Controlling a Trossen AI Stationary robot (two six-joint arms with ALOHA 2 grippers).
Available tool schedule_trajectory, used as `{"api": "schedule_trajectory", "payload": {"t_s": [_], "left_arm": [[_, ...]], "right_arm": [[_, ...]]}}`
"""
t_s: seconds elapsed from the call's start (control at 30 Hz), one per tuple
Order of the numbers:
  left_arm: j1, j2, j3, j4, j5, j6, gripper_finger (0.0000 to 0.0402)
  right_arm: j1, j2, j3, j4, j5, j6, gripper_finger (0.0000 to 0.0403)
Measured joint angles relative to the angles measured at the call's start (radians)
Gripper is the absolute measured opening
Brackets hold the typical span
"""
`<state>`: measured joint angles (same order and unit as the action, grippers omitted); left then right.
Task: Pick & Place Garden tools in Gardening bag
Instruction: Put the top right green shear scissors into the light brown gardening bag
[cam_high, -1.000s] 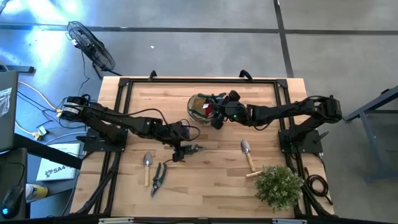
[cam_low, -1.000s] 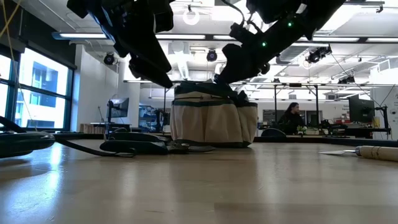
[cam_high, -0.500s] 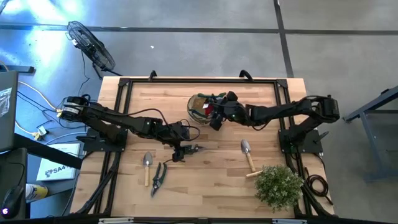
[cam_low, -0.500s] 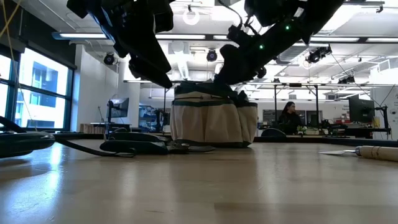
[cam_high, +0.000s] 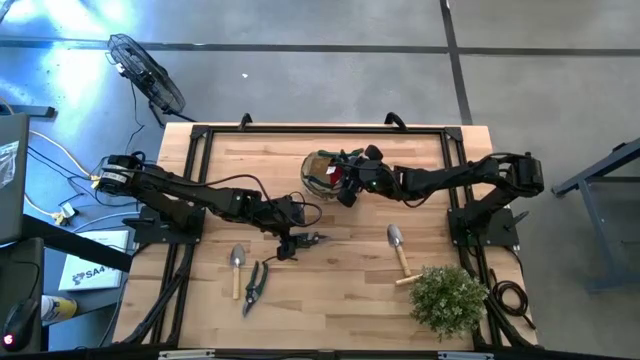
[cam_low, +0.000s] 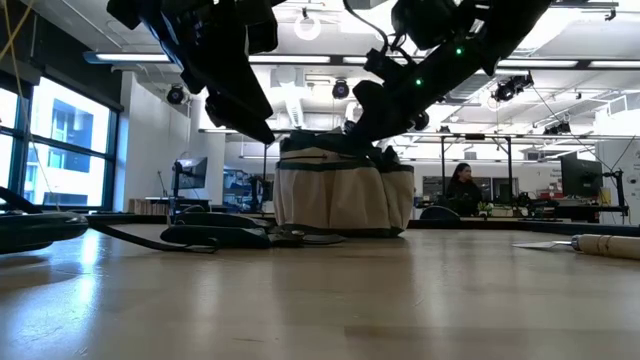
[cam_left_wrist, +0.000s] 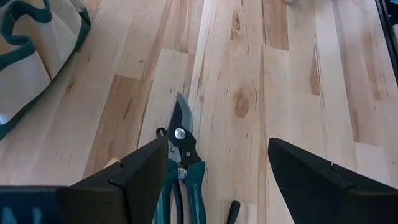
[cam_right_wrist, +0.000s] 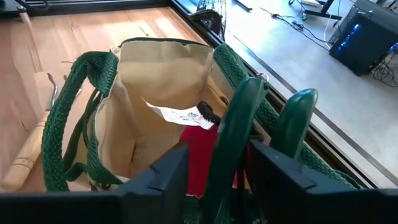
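Note:
The olive-tan gardening bag (cam_high: 320, 172) stands upright on its base at the table's far middle, its mouth open. A red glove (cam_right_wrist: 194, 165) lies inside it. My right gripper (cam_right_wrist: 217, 152) is at the bag's mouth (cam_right_wrist: 155, 81), around a green-handled pair of pruning shears (cam_right_wrist: 239, 118). My left gripper (cam_left_wrist: 217, 180) hangs open above a teal-handled pair of shears (cam_left_wrist: 181, 162) lying flat on the table (cam_high: 305, 240). Its fingers stand on either side of the shears without touching them. My right gripper has one green handle (cam_right_wrist: 233, 137) of the shears between its two fingers. The other handle (cam_right_wrist: 297, 115) stands outside one finger (cam_right_wrist: 280, 180). The fingers come slanting down from the table's right. The handles stick up over the bag's mouth; the blades are hidden.
A trowel (cam_high: 237, 262) and another pair of shears (cam_high: 253, 287) lie near the front left. A second trowel (cam_high: 398, 245) lies to the right of the middle. A bushy green plant (cam_high: 447, 298) stands at the front right corner.

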<state>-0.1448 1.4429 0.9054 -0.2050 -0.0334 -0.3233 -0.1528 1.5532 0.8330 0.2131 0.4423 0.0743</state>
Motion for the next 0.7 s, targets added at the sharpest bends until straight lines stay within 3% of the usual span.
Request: {"api": "schedule_trajectory", "payload": {"t_s": [0.2,0.3,0.7], "left_arm": [[0.000,0.000,0.000,-0.001,0.000,-0.001,0.0271],[0.000,0.000,0.000,-0.008,0.000,-0.013,0.0271],[0.000,0.000,0.000,-0.012,0.000,-0.023,0.0271]], "right_arm": [[0.000,0.000,0.000,-0.016,0.005,-0.019,0.0037],[0.004,0.000,0.000,-0.032,0.009,-0.015,0.0036],[0.095,-0.012,0.000,-0.034,0.216,-0.077,0.0036]]}}
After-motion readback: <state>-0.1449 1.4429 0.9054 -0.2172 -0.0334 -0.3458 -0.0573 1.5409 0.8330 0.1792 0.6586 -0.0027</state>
